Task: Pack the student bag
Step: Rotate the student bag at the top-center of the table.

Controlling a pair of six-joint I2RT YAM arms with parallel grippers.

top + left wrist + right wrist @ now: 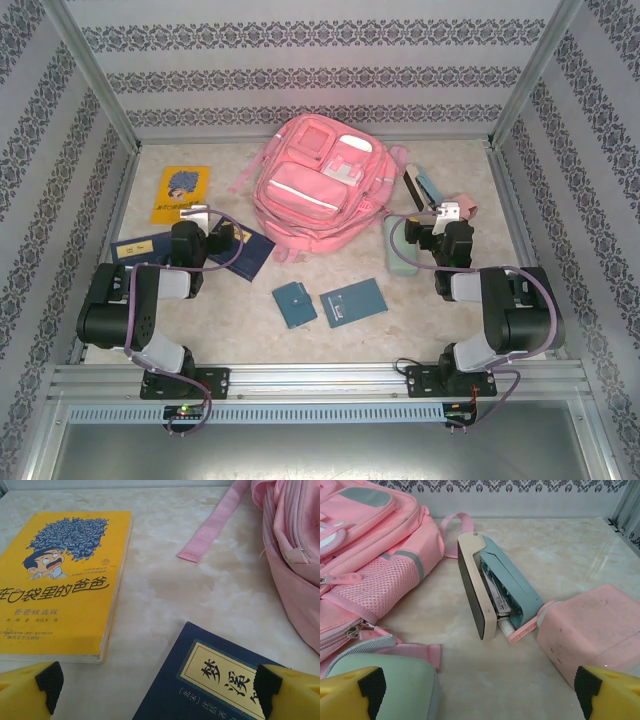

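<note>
The student bag (318,185) is a large pink backpack lying at the back middle of the table, pockets facing up; its side shows in the left wrist view (295,555) and its mesh pocket in the right wrist view (365,555). My left gripper (205,228) (159,690) hangs open to the bag's left, above a navy book (210,680), with a yellow book (60,580) ahead on the left. On the bag's right, my right gripper (432,225) (477,690) is open over bare table, between a green case (385,690) and a small pink box (595,630). A teal and cream stapler (500,590) lies ahead of it.
Two teal notebooks (295,305) (352,302) lie at the front middle. A second navy book (140,248) sits at the left. A loose pink strap (212,527) trails from the bag toward the yellow book. Metal frame posts and patterned walls close in the table.
</note>
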